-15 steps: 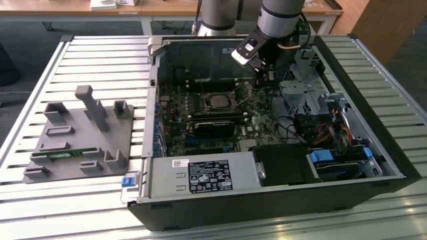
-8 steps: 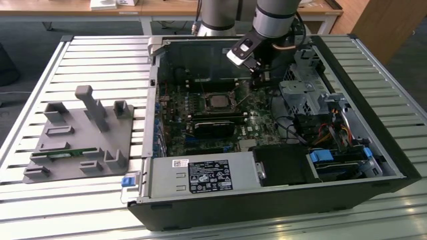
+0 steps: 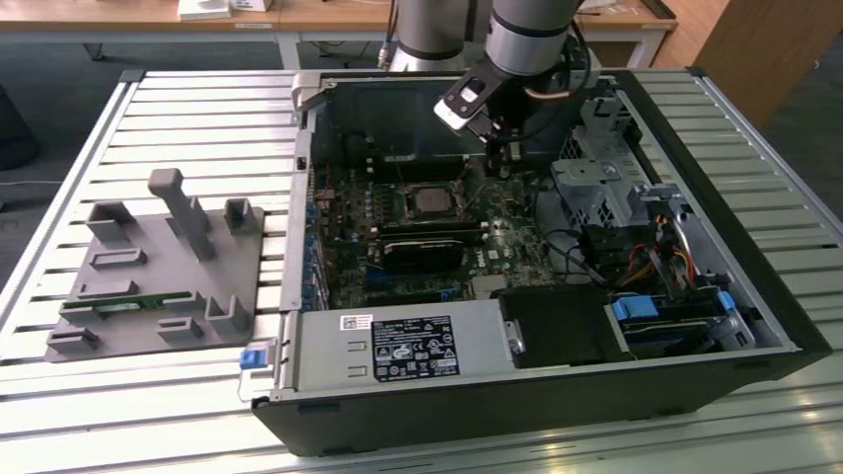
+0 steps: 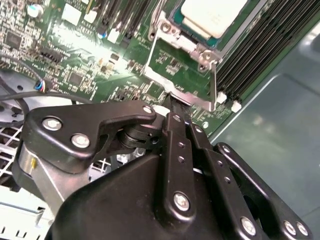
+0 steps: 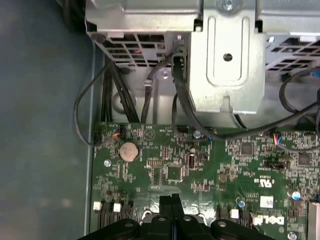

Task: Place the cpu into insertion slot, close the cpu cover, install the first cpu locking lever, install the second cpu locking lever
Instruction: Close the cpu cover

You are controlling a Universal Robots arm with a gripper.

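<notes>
Inside the computer case [image 3: 527, 395], over the green board [image 5: 175, 165], the gripper [image 4: 172, 100] is clenched. Its tips touch the open cpu cover [image 4: 213, 82], perhaps nipping its edge. Just beyond them, the cpu [image 4: 212, 15] sits in the insertion slot [image 4: 192, 36]. Closing the cover well likely needs a square, even swing down.

The robot arm [image 3: 527, 39] is reaching down into an open computer case [image 3: 527, 415] that is lying on a slatted metal table [image 3: 197, 118]. Its gripper [image 3: 497, 166] is hovering low over the green motherboard [image 3: 520, 247], near the insertion slot [image 3: 407, 201]. The cpu [image 3: 431, 200] is sitting in that slot, its dull metal top facing up. A grey fixture plate [image 3: 132, 267] is resting on the table at the exterior view's left, holding a green memory stick [image 3: 132, 303].
</notes>
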